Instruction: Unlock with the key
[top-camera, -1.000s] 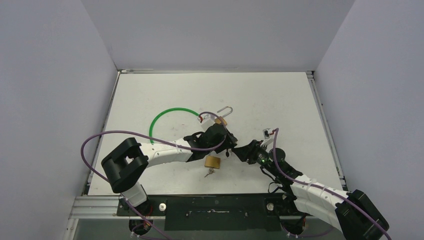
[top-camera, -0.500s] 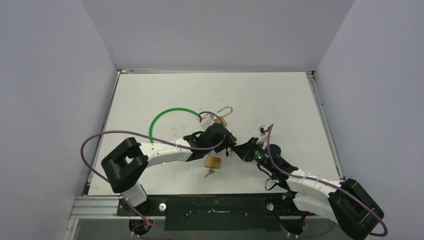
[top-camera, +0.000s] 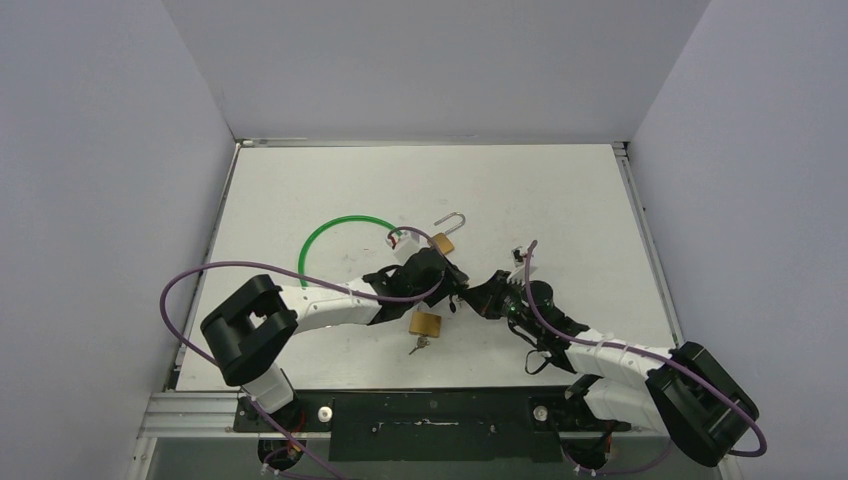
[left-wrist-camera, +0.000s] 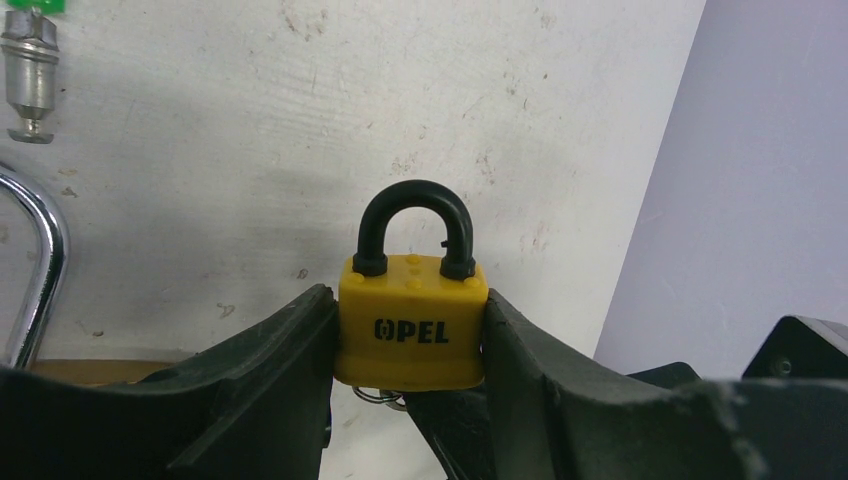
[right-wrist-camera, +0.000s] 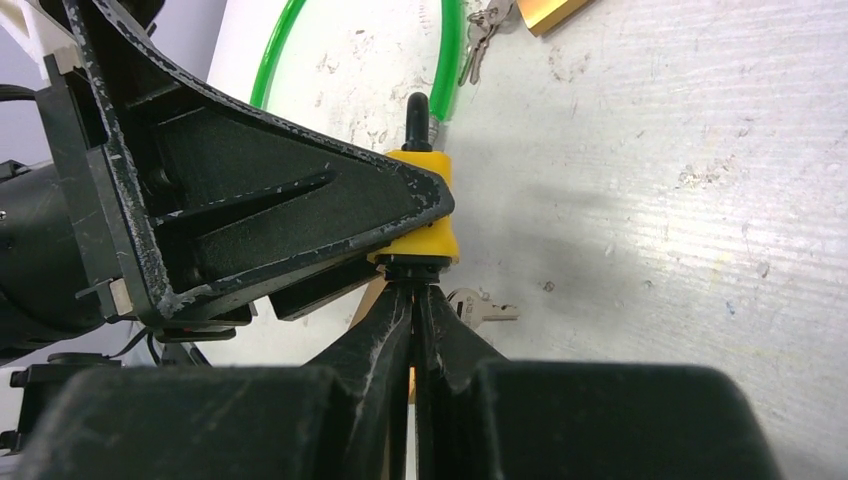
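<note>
A yellow padlock (left-wrist-camera: 412, 320) with a black shackle (left-wrist-camera: 415, 215), marked OPEL, is clamped by its sides in my left gripper (left-wrist-camera: 410, 335), shackle pointing away from the wrist. In the top view both grippers meet mid-table, the left gripper (top-camera: 448, 284) facing the right gripper (top-camera: 478, 298). My right gripper (right-wrist-camera: 414, 288) is shut with its tips against the underside of the padlock (right-wrist-camera: 425, 215), on the key; the key itself is hidden between the fingers. A spare silver key (right-wrist-camera: 482, 306) hangs beside them, and its ring (left-wrist-camera: 385, 396) shows under the lock.
A brass padlock (top-camera: 442, 241) with an open silver shackle lies behind the grippers. A second brass padlock (top-camera: 426, 323) with keys (top-camera: 418, 346) lies in front. A green cable lock (top-camera: 328, 233) curves at the left.
My right gripper has closed from half open and its arm has swung left up to the padlock's underside. The left gripper keeps its hold, shifted slightly.
</note>
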